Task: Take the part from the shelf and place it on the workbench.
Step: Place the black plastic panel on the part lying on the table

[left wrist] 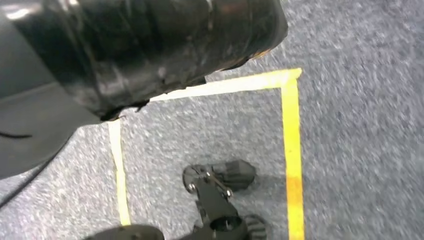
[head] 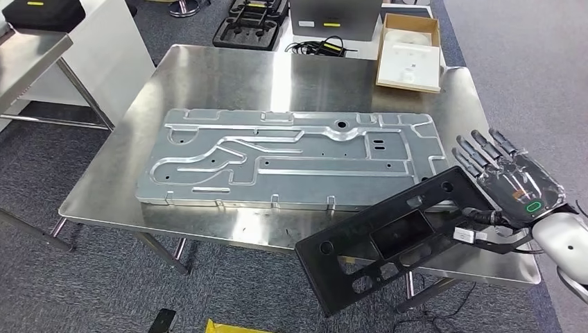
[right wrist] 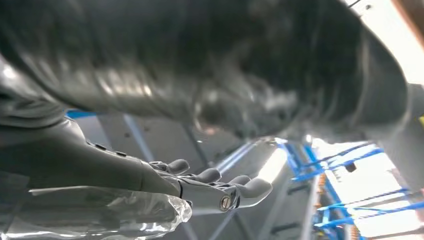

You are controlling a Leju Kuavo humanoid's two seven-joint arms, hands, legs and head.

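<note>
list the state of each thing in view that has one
black part: tilted, one end over the table's near right edge, at the right hand
right hand: fingers spread above the part's end; grip not clear
metal plate: lying flat on the table
cardboard box: open

Black part, silver workbench and plate, grey carpet, yellow tape
</note>
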